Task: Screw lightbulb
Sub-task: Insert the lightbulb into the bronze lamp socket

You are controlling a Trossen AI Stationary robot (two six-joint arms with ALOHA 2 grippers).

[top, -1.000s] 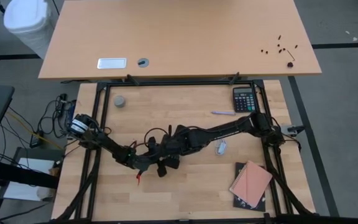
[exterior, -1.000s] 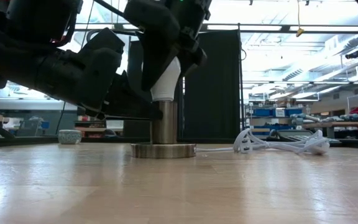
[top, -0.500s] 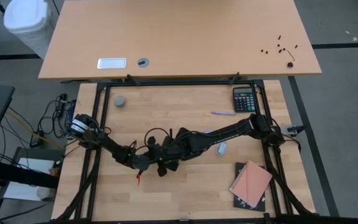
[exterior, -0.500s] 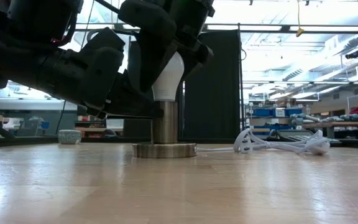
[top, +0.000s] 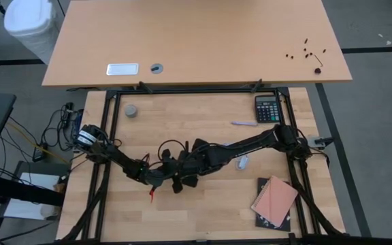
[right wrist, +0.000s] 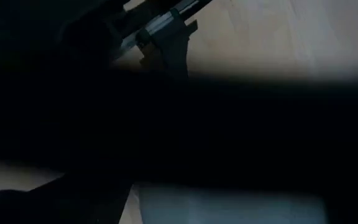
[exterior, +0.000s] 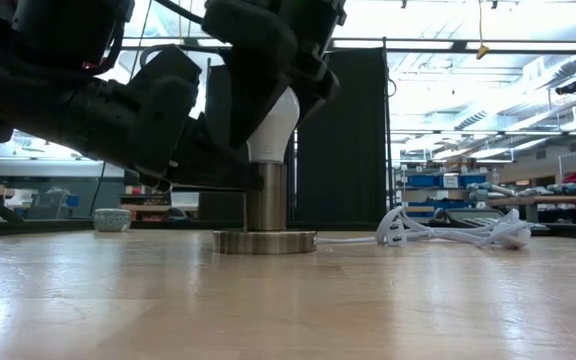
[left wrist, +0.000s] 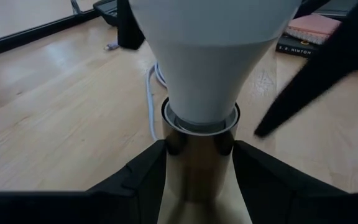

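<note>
We see the lightbulb (exterior: 272,125) seated upright in the lamp post (exterior: 265,196), which the left gripper (left wrist: 199,167) clamps. The right gripper (exterior: 268,45) sits above it, fingers seemingly loosening; released half-threaded, the bulb could tilt.

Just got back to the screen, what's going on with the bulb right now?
The lightbulb is seated upright in the metal socket post of the round lamp base. The left gripper clamps that post from both sides, steadying it. The right gripper is over the top of the bulb; whether its fingers grip the glass can't be made out. The white cord lies coiled beside the base.
</note>
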